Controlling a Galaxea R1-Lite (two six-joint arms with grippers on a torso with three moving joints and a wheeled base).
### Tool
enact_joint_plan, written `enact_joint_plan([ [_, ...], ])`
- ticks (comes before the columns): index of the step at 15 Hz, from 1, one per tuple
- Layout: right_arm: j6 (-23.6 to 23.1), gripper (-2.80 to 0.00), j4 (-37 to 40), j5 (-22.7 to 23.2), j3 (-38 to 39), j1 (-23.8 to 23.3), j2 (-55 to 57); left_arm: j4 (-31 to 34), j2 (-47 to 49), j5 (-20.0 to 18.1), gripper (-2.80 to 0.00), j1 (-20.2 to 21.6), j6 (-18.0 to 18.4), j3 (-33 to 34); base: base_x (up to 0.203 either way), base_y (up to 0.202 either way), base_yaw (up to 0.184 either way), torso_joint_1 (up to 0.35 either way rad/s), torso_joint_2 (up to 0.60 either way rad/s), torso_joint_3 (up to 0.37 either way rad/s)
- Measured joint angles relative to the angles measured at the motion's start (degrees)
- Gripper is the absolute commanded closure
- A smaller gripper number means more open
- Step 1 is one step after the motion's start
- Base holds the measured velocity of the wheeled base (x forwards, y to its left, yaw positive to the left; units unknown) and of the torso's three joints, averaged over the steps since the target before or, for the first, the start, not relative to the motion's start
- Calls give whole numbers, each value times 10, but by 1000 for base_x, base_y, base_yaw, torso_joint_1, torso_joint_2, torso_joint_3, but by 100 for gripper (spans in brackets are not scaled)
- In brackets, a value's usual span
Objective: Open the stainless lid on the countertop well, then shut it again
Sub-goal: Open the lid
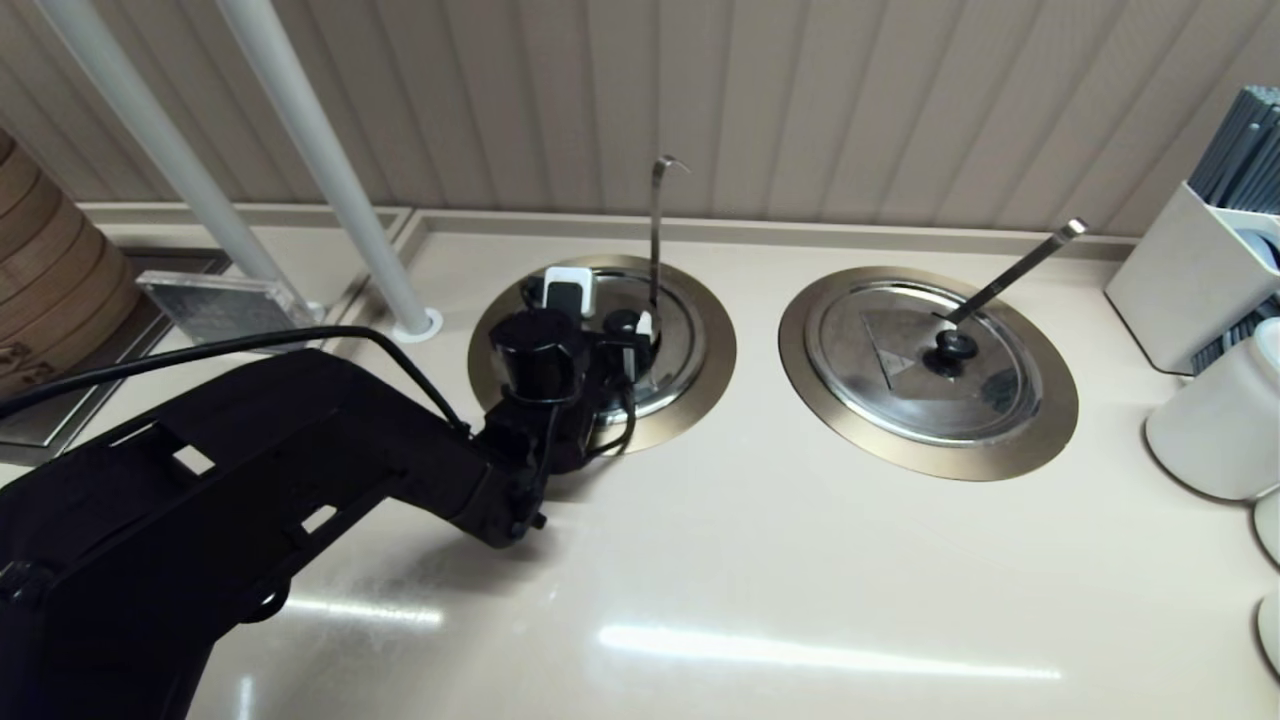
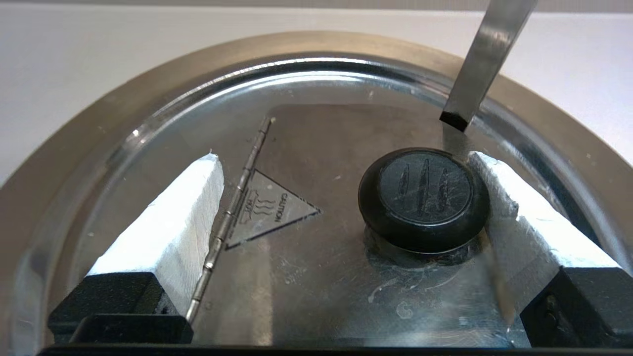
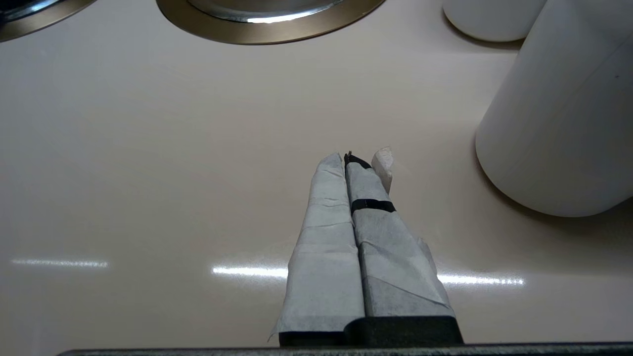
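left gripper (image 2: 341, 198) hovering over the stainless lid (image 2: 316, 277) seated on the countertop well (image 2: 74, 133), jaws spread wide, black knob (image 2: 424, 198) sitting off-centre, touching one finger; right gripper (image 3: 357, 165) idling clenched, empty

Right gripper (image 3: 353, 160) with tape-wrapped fingers (image 3: 326, 232) pressed together, held over the glossy beige surface (image 3: 148, 163), bronze-toned well rim (image 3: 267, 32) farther off, white cylindrical container (image 3: 559, 123) near the gripper, second white container (image 3: 487, 20) beyond it.
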Motion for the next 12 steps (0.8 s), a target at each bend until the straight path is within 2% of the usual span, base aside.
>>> enact_joint_plan([
  [12,0,0,0,0,0,0,0,0,-29,-3,-280,6,6,8,0,0,0,0,0,0],
])
